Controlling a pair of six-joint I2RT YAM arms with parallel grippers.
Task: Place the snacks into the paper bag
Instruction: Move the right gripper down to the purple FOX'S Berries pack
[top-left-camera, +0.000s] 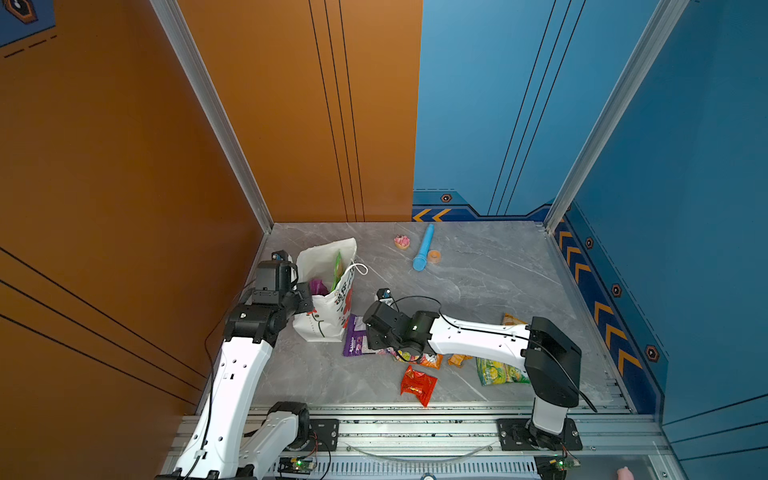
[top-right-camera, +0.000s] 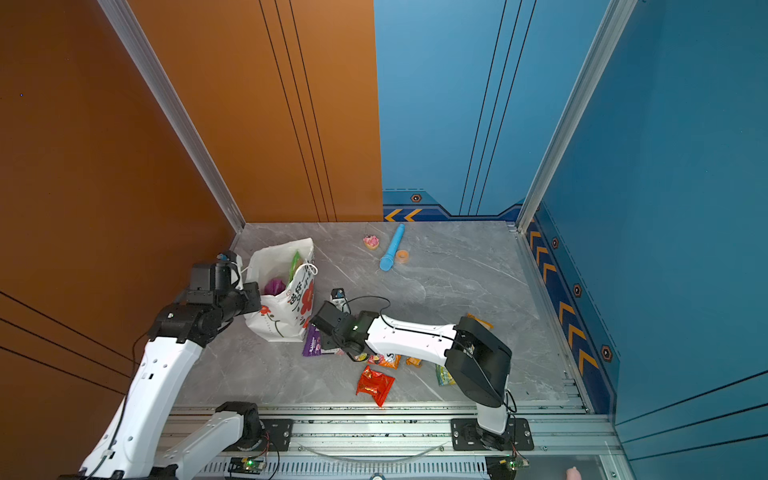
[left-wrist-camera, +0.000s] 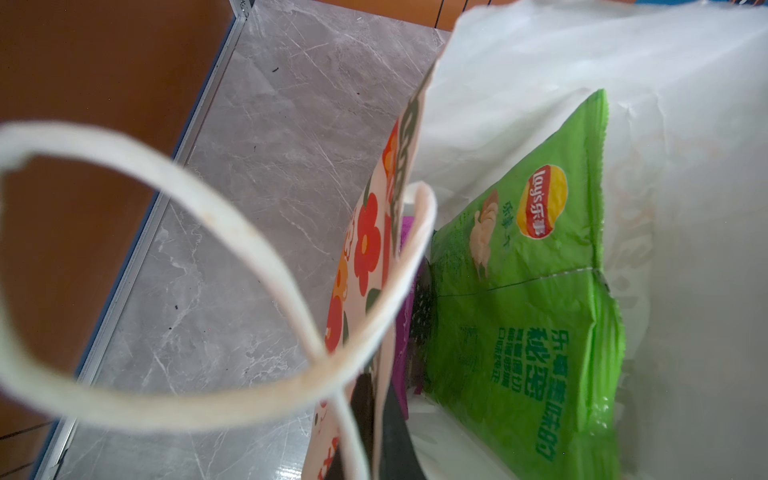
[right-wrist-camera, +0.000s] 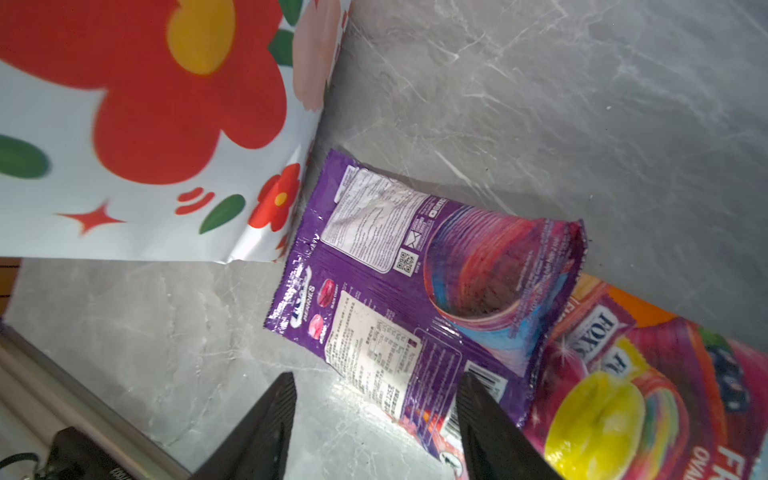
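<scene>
The white flowered paper bag (top-left-camera: 328, 307) (right-wrist-camera: 124, 124) stands upright at the left, with a green chip bag (left-wrist-camera: 519, 291) and a purple pack (top-left-camera: 319, 286) inside. My left gripper (left-wrist-camera: 376, 432) is shut on the bag's near rim, and a cord handle (left-wrist-camera: 232, 232) loops in front of it. My right gripper (right-wrist-camera: 376, 380) hangs open just over a purple packet (right-wrist-camera: 399, 266) (top-left-camera: 355, 343) that lies flat beside the bag. One finger is above the packet's edge. An orange FOX'S bag (right-wrist-camera: 648, 399), a red packet (top-left-camera: 417, 384), a small orange one (top-left-camera: 457, 359) and a green FOX'S bag (top-left-camera: 498, 372) lie nearby.
A blue tube (top-left-camera: 424, 247), a pink cake toy (top-left-camera: 402, 242) and an orange ring (top-left-camera: 434, 257) lie near the back wall. The orange wall stands close behind the left arm. A metal rail (top-left-camera: 415, 428) runs along the front edge.
</scene>
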